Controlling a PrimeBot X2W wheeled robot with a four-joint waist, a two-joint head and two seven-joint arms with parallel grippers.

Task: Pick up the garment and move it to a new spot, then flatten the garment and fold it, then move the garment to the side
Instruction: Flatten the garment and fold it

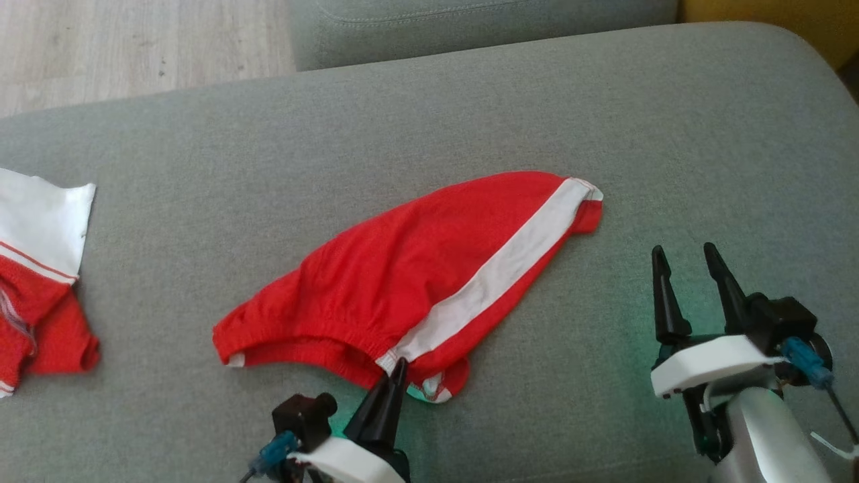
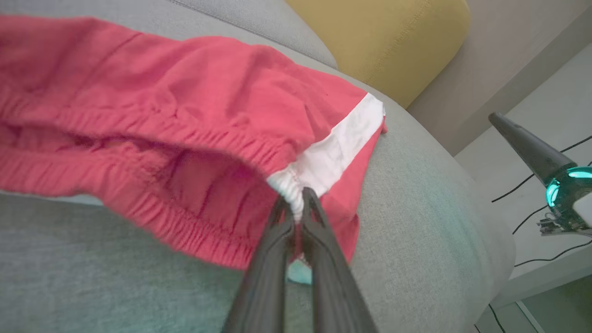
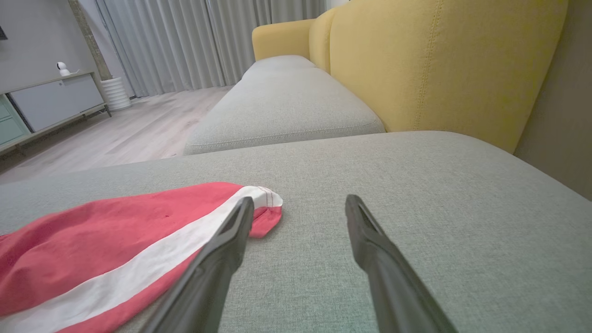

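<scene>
The garment point(image 1: 416, 282) is a pair of red shorts with a white side stripe, lying loosely spread on the grey sofa cushion point(image 1: 429, 121). Its elastic waistband faces me. My left gripper point(image 1: 397, 367) is shut on the waistband where the white stripe ends; in the left wrist view the fingertips point(image 2: 298, 196) pinch the bunched white fabric of the garment point(image 2: 185, 120). My right gripper point(image 1: 684, 258) stands open over bare cushion to the right of the shorts. In the right wrist view its fingers point(image 3: 240, 217) frame the cushion beside the garment's point(image 3: 106, 240) leg hem.
A second red and white garment point(image 1: 37, 268) lies at the cushion's left edge. Another grey cushion point(image 1: 483, 27) and wooden floor point(image 1: 134, 47) lie beyond. A yellow sofa back point(image 3: 444, 64) rises at the right. The cushion's right edge drops to a floor with cables point(image 2: 536, 189).
</scene>
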